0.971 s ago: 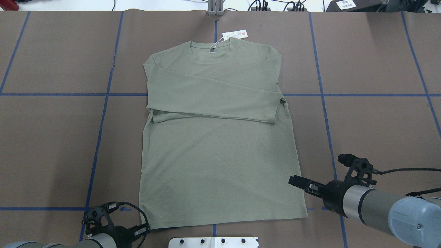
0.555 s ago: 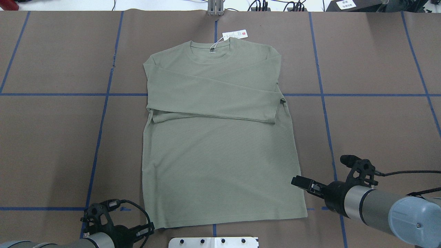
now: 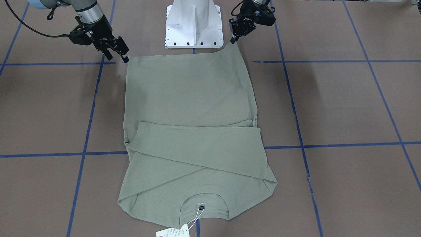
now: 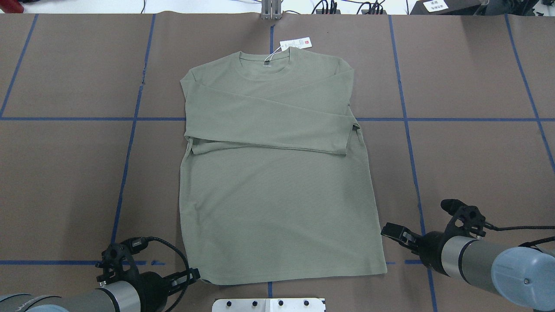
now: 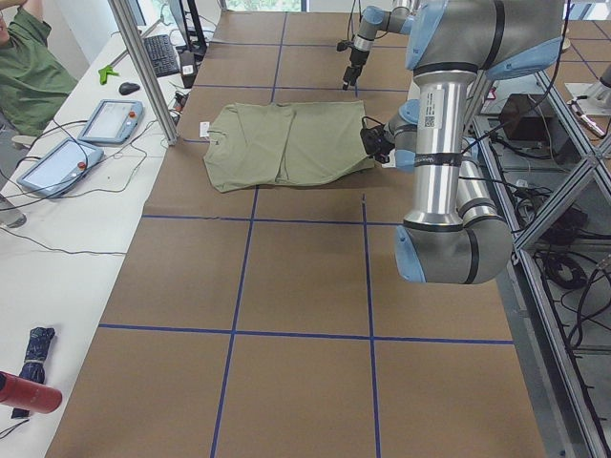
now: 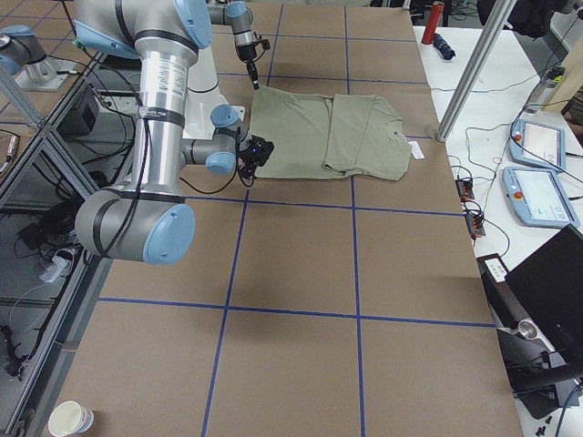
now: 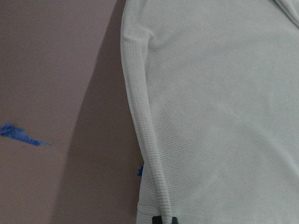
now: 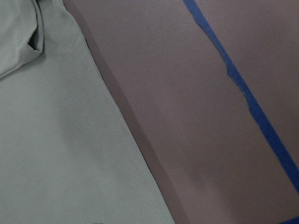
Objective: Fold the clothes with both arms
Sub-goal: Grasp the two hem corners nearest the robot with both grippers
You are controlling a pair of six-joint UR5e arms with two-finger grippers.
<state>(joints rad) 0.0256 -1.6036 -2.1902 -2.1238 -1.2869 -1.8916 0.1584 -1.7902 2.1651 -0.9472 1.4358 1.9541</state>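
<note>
The left gripper's jaws are pinched, the right gripper's are wide apart. The left gripper (image 3: 232, 39) and right gripper (image 3: 124, 56) sit at the hem corners of the shirt (image 4: 277, 208), which lies flat mid-table (sleeves already crossed over the chest). I reckon the bottom-up fold isn't done yet.

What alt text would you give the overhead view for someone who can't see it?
A sage-green long-sleeved shirt lies flat on a brown table, sleeves folded across its chest, hang tag at the collar. The left gripper and right gripper reach in from the bottom edge, one near each hem corner.
</note>
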